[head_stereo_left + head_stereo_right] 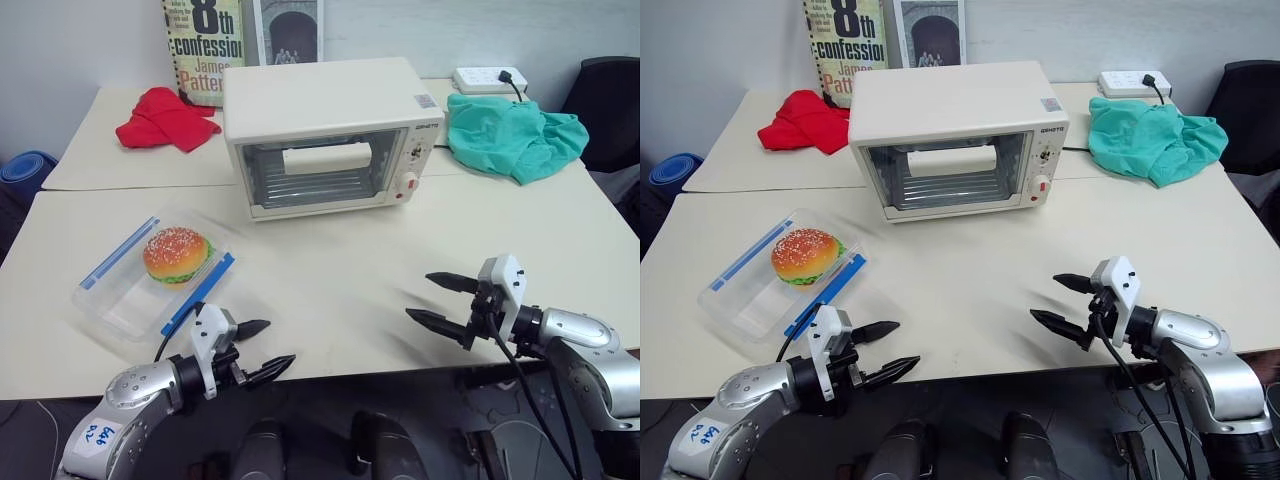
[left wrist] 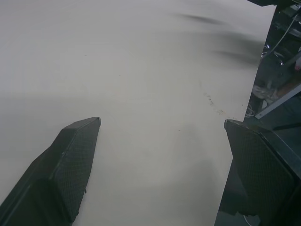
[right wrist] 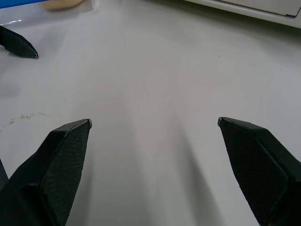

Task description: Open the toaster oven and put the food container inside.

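Both my grippers, left gripper (image 1: pixel 258 350) & right gripper (image 1: pixel 442 299), spread wide, empty. Food container (image 1: pixel 150 278) beyond and to the left of left fingers: light, slick, flexy plastic; I'd pinch a blue-clip edge.

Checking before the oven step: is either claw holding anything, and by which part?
Nothing held: left claw and right claw both hang open over the table.

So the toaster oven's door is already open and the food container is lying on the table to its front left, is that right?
Not quite: the toaster oven has its glass door shut, the white handle upright against the front, as the left eye view shows. The food container does lie on the table to its front left.
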